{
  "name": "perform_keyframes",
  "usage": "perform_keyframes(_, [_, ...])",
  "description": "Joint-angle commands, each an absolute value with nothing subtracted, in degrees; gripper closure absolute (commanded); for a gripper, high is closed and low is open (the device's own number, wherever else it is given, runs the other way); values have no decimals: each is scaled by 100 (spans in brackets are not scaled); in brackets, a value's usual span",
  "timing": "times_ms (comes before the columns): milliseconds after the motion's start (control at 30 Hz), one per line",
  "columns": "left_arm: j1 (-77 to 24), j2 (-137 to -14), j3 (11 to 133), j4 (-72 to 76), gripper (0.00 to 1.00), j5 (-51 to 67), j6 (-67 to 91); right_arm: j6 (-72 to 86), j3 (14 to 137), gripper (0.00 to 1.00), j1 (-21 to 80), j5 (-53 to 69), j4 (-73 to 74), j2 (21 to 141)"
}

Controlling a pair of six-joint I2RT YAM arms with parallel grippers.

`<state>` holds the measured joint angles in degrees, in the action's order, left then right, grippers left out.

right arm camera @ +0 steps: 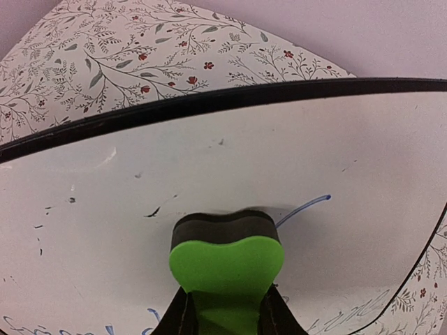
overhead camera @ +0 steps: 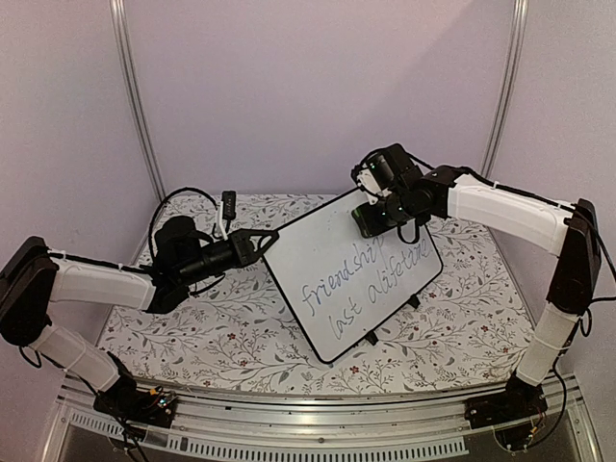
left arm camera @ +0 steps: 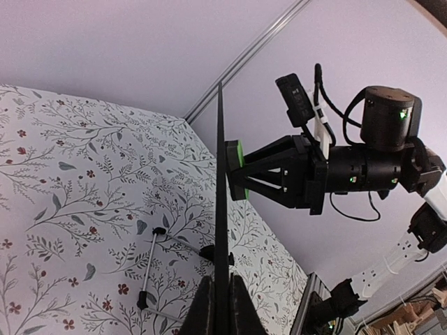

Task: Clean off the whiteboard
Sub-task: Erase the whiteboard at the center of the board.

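Right claw [overhead camera: 372,218] is pinching the green eraser [right arm camera: 225,262] by its sides and pressing its dark pad flat against the whiteboard [overhead camera: 322,255], near the far end of the board's raised top edge. The board is standing tilted on its clip feet [overhead camera: 372,338] in the middle of the tabletop [overhead camera: 212,332], with its long edges running from the left toward the far right, as the writing does. The left claw [overhead camera: 268,238], pressed together on the rim at the upper left corner, is steadying it. Both lines of writing [overhead camera: 358,285] are lying below the eraser, down the face toward the feet (only a faint blue stroke is showing just beside the pad in the right wrist view). The coming wipe is therefore, I judge, calling for a pull downward, then sweeps along the lines. Open board is lying toward the upper rim, while at the left corner the other claw is standing in the way.
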<state>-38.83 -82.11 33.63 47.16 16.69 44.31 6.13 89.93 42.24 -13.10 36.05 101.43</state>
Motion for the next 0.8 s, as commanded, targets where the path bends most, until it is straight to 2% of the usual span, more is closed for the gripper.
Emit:
perform_keyframes(0, [-3990,-8119,3365,5052,100,2127,4281,481,9126,100,4166,-1417,3619,10112])
perform_keyframes(367, [-3849,-8146,3787,4930,100,2764,5169,430,9005,100,4162,-1329,3757,10003])
perform_keyframes(767, [-3808,-7879,3828,5018,100,2860,5550,487,8667,100,4166,-1337,3700,9857])
